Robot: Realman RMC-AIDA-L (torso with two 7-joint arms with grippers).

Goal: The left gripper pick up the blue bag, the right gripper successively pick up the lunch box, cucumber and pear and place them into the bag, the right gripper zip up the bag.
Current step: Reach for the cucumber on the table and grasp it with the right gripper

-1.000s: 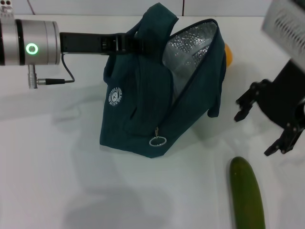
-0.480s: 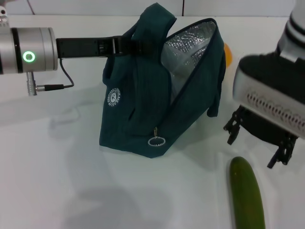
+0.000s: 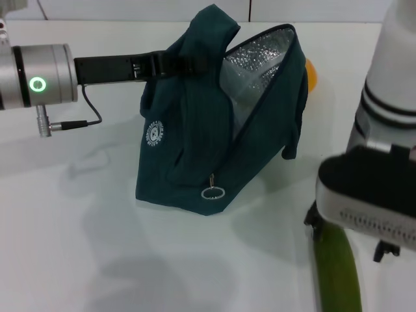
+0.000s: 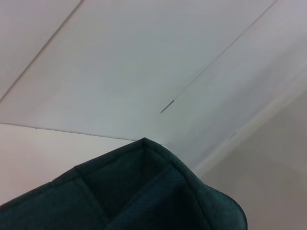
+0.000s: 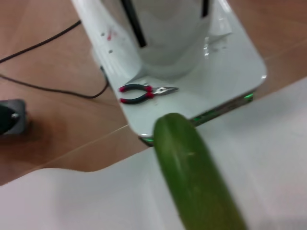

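Observation:
The dark blue bag (image 3: 195, 149) stands at the table's middle with its zip open and its silver lining showing. My left gripper (image 3: 185, 63) is shut on the bag's top handle, and the left wrist view shows that fabric (image 4: 144, 191) close up. The green cucumber (image 3: 337, 270) lies at the front right. My right gripper (image 3: 348, 235) hangs open over the cucumber's far end, one dark finger on each side. The right wrist view shows the cucumber (image 5: 194, 175) just below. A yellow-orange pear (image 3: 311, 75) peeks out behind the bag. The lunch box is out of view.
The white table (image 3: 84, 247) has bare room to the left and front of the bag. A metal zip pull ring (image 3: 214, 192) hangs at the bag's lower front. Past the table edge, pliers (image 5: 144, 92) lie on the robot's white base.
My right arm has come down and toward the front, from beside the bag to over the cucumber's far end. The left gripper and the bag have barely shifted.

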